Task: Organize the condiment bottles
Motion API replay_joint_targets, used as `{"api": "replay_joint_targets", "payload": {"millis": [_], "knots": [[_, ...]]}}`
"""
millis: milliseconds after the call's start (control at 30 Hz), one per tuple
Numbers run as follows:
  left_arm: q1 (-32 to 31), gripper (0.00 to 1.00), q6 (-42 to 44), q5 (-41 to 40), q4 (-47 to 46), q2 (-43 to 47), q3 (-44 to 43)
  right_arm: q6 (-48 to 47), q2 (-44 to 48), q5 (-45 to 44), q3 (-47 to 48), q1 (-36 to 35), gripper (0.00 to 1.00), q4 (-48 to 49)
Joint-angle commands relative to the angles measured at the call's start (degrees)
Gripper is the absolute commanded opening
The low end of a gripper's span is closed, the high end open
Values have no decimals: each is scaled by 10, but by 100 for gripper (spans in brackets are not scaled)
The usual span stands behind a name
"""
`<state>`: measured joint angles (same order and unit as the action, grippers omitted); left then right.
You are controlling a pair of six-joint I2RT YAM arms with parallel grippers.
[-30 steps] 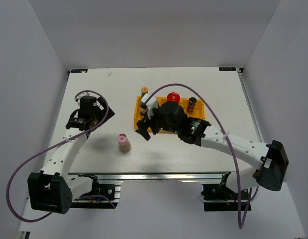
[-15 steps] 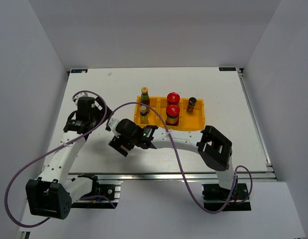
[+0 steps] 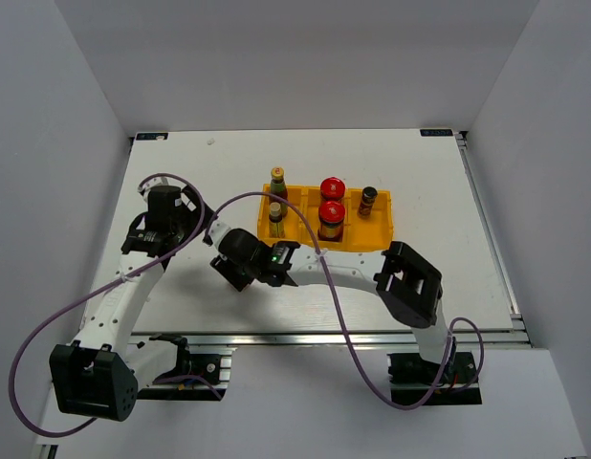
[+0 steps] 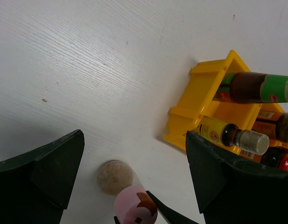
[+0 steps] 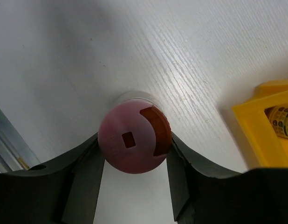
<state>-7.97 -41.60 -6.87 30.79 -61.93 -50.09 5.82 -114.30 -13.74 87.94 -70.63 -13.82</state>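
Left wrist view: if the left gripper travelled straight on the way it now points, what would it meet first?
Most likely the bare white table ahead of the open left gripper. The pink-capped bottle, clamped by the right gripper, sits close to that line; depth is unclear.

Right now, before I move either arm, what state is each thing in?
pink-capped bottle: upright on the table, caught at the cap.
right gripper: shut on the pink-capped bottle.
left gripper: open, empty.
yellow tray: left, middle and right compartments all occupied.
two slim bottles: upright, left compartment.
two red-capped bottles: upright, middle compartment.
small dark bottle: upright, right compartment.
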Motion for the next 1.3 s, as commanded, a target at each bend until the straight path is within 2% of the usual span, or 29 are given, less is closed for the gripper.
{"api": "replay_joint_targets", "payload": {"millis": [0,133,233,333,467,600,767,900,1267], "knots": [[1,98,3,5,-7,16,0,23,83,-17,-7,1,19,3],[1,98,3,14,-13,16,1,31,180,-1,-75,2,18,28],[1,98,5,18,-13,16,2,26,281,-80,-111,15,18,24],[1,98,4,20,-16,20,3,37,343,-127,-143,56,15,19],[1,98,6,28,-21,19,2,86,446,-146,-189,200,14,-9],[2,98,6,29,-23,17,2,117,500,-174,-238,293,14,-31],[2,98,6,32,-27,9,2,149,487,-143,-256,398,11,-90],[2,98,6,33,-27,4,0,143,444,-103,-275,409,10,-86],[1,98,6,30,-28,-10,6,142,322,-74,-290,428,10,-37]]}}
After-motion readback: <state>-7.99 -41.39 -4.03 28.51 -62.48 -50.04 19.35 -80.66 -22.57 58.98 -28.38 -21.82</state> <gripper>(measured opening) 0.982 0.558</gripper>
